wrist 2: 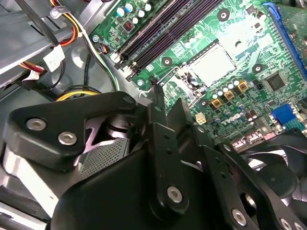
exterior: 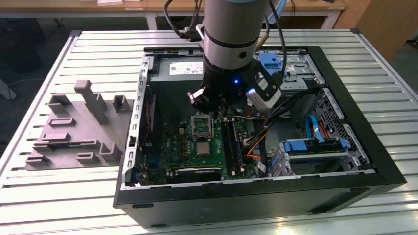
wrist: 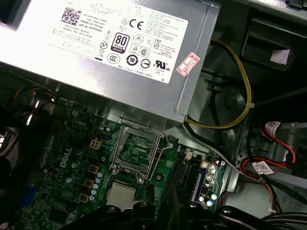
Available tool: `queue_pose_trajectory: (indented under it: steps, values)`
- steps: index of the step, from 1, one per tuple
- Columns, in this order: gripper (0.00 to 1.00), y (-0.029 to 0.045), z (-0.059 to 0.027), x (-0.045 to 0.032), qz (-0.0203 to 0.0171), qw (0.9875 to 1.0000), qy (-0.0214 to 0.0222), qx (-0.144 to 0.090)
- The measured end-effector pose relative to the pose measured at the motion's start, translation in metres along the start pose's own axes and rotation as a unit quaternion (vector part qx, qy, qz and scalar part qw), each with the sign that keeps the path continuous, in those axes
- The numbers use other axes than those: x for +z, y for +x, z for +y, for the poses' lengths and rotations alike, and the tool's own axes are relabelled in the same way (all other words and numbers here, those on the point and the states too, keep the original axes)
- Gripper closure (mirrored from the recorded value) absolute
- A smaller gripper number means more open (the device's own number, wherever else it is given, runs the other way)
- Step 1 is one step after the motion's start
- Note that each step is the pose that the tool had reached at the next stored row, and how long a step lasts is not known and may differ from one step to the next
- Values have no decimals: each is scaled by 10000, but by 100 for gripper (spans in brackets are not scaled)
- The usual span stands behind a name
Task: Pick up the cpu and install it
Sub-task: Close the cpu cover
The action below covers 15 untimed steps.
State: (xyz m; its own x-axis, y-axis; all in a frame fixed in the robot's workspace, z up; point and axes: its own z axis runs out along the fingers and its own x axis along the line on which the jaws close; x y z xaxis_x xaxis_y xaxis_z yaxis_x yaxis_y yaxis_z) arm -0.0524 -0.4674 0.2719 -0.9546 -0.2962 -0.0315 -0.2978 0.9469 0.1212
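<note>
- We see the cpu [exterior: 203,149] lying flat in the socket, just beside the opened metal frame.
- Thin, stiff and fragile, we judge; best taken by opposite edges.
- The tool [exterior: 216,111] hovers above the socket; its fingers are slightly open.

Slatted white metal table [exterior: 58,196]; wooden benches [exterior: 65,7] behind; dark floor [exterior: 26,44].

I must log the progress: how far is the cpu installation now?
Done: the cpu is placed. The cpu lies in the socket, whose metal frame is still open. In hand: the gripper hangs over the socket area, apart from the cpu. Left: closing the frame and locking its lever.
</note>
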Motion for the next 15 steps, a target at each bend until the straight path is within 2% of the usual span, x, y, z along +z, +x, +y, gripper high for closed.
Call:
queue_pose_trajectory:
  steps: [1,6,7,10,15]
  values:
    - [70,0,0,0,0,10000,0,0]
    - [70,0,-1,3,0,10000,0,0]
    - [71,0,-1,3,0,10000,1,0]
    - [89,0,-1,4,0,10000,0,-2]
    - [89,-11,-7,26,14,9998,-36,-188]
